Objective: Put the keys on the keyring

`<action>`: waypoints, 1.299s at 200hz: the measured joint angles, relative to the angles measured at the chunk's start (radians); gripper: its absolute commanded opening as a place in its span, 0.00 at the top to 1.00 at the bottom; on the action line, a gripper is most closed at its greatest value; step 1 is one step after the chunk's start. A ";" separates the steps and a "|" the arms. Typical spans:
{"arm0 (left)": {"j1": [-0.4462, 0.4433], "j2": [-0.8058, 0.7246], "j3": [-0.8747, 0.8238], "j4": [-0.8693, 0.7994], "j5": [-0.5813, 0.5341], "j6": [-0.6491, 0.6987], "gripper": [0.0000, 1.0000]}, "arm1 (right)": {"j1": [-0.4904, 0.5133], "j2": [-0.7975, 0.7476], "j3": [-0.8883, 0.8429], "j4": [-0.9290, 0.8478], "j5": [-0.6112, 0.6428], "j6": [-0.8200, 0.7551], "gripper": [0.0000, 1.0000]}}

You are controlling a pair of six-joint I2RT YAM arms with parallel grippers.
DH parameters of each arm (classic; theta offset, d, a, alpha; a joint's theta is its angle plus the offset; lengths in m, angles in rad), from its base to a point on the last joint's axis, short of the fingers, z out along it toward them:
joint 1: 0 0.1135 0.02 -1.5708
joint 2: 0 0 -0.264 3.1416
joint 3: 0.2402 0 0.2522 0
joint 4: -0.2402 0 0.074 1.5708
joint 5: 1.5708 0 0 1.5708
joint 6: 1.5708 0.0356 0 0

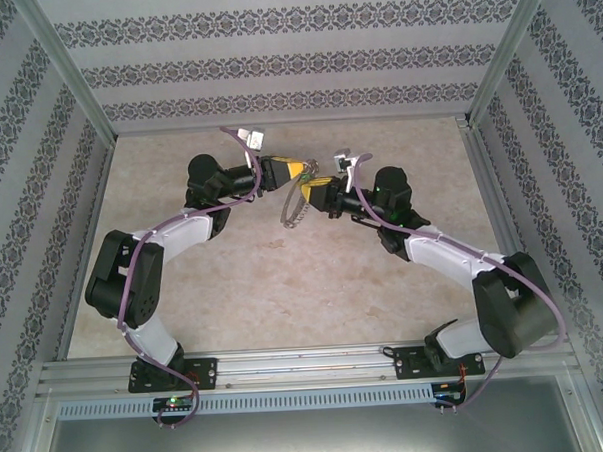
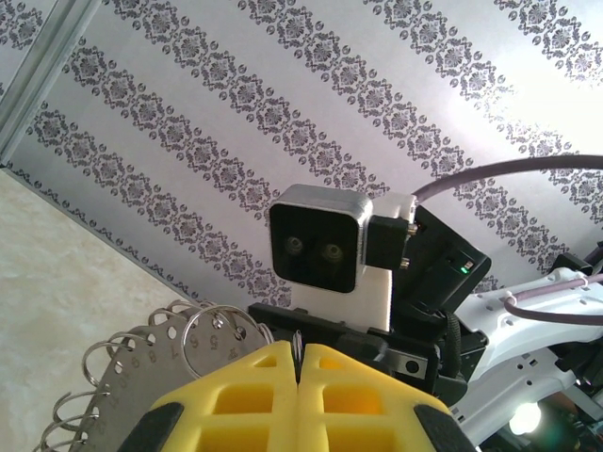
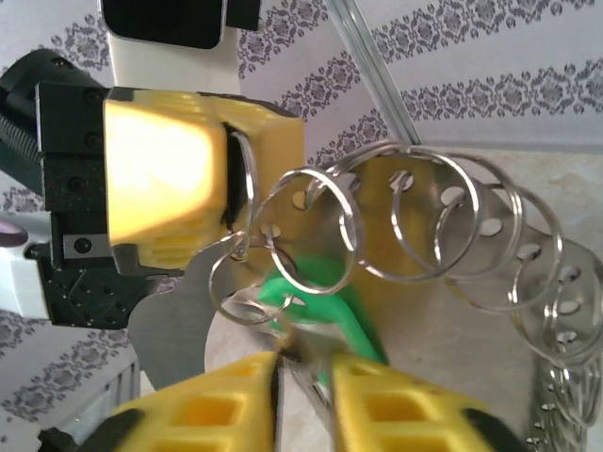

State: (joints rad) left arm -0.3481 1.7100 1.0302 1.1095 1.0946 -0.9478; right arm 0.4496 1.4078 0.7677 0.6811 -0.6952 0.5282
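Note:
The keyring (image 1: pixel 294 208) hangs between my two grippers above the middle of the table. It is a grey metal plate (image 2: pixel 132 377) with numbered holes and several wire rings (image 3: pixel 452 226) along its rim. My left gripper (image 2: pixel 299 350) is shut on one thin ring of it, and its yellow fingers (image 3: pixel 170 179) show in the right wrist view. The green-headed key (image 3: pixel 325 299) lies against the small rings, blurred. Its silver blade runs down between the narrow jaws of my right gripper (image 3: pixel 303 363), which is closing on it. Seen from above, the left gripper (image 1: pixel 291 172) and right gripper (image 1: pixel 310 191) nearly touch.
Patterned walls (image 1: pixel 274 62) enclose the beige table (image 1: pixel 284 287) on three sides, with metal posts at the corners. The right arm's wrist camera (image 2: pixel 320 247) sits close in front of my left gripper. Both arm bases stand on the near rail (image 1: pixel 308 366).

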 measured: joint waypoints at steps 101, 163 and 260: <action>-0.006 0.000 0.000 0.000 -0.005 0.000 1.00 | 0.005 0.000 0.001 0.007 -0.020 -0.004 0.89; -0.006 0.000 0.000 0.000 -0.004 0.000 1.00 | 0.005 0.000 0.001 0.007 -0.011 -0.001 0.77; -0.025 0.000 0.008 -0.001 -0.008 0.001 1.00 | 0.005 -0.005 -0.028 0.039 0.051 0.019 0.72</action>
State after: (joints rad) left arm -0.3729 1.7100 1.0386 1.1088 1.0863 -0.9470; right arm 0.4545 1.4033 0.7395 0.7204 -0.6445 0.5468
